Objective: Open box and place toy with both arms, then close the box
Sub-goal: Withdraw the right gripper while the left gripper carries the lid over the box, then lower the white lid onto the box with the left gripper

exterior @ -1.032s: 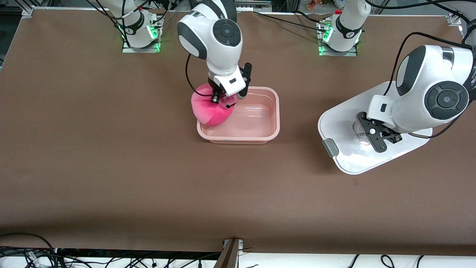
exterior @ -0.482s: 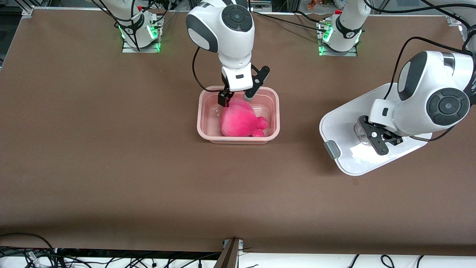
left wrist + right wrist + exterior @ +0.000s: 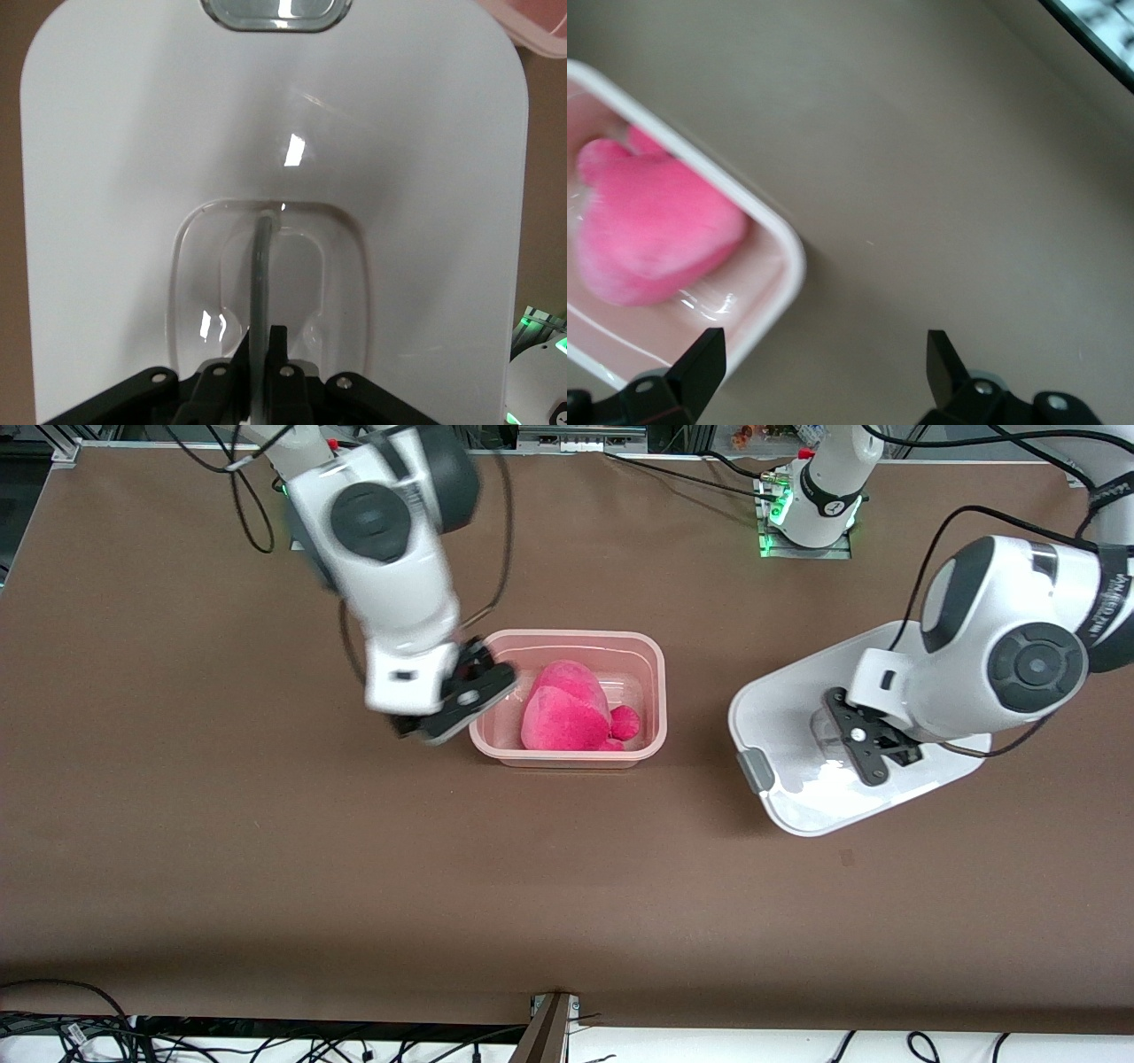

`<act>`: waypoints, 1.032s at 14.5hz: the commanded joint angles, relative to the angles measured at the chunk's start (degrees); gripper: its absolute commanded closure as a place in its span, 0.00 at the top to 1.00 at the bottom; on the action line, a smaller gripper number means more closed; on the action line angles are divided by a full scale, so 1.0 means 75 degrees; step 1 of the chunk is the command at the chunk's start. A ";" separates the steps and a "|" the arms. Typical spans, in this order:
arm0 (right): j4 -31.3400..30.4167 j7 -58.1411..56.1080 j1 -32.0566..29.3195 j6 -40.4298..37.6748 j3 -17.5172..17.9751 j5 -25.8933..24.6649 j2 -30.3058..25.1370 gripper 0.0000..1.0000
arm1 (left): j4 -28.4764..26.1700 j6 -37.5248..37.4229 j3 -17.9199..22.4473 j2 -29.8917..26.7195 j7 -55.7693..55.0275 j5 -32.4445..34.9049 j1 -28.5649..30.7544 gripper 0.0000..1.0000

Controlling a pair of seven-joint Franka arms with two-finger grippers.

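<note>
The pale pink box [image 3: 660,691] stands without its lid at mid-table, and the hot-pink toy [image 3: 563,713] lies inside it. My right gripper [image 3: 461,701] is open and holds nothing, above the table by the box's end toward the right arm. In the right wrist view, that gripper [image 3: 824,350] frames bare table, with the box rim [image 3: 744,212] and the toy [image 3: 651,230] beside it. The white lid [image 3: 797,779] with its grey clip [image 3: 756,771] is toward the left arm's end, apart from the box. My left gripper [image 3: 864,748] is shut on the lid's clear handle [image 3: 262,266].
The left arm's base [image 3: 806,514] with green lights stands at the table's robot edge. Cables [image 3: 89,1027] trail below the table's edge nearest the front camera. Wide brown tabletop [image 3: 354,868] lies between the box and that edge.
The right gripper let go of the toy, which dropped into the box, then opened wide and swung off toward the right arm's end. The left gripper carried the lid a little closer to the box.
</note>
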 commanded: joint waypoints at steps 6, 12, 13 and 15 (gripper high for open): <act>0.0184 0.0051 -0.1965 -0.1054 -0.0134 0.0353 -0.0410 1.00 | 0.0163 0.1877 -0.0861 0.0724 0.0327 -0.0322 -0.1901 0.00; -0.0526 0.0155 -0.3326 -0.1114 -0.0216 0.0318 -0.1603 1.00 | -0.0012 0.3484 -0.0826 0.1709 -0.1016 -0.0205 -0.3251 0.00; -0.0634 0.0110 -0.3350 -0.1102 -0.0286 0.0329 -0.1780 1.00 | -0.0013 0.3533 -0.0803 0.1802 -0.1427 -0.0170 -0.3416 0.00; -0.0740 0.0028 -0.3338 -0.1137 -0.0369 0.0260 -0.1968 1.00 | 0.0010 0.3720 -0.0814 0.1920 -0.1641 0.0250 -0.3593 0.00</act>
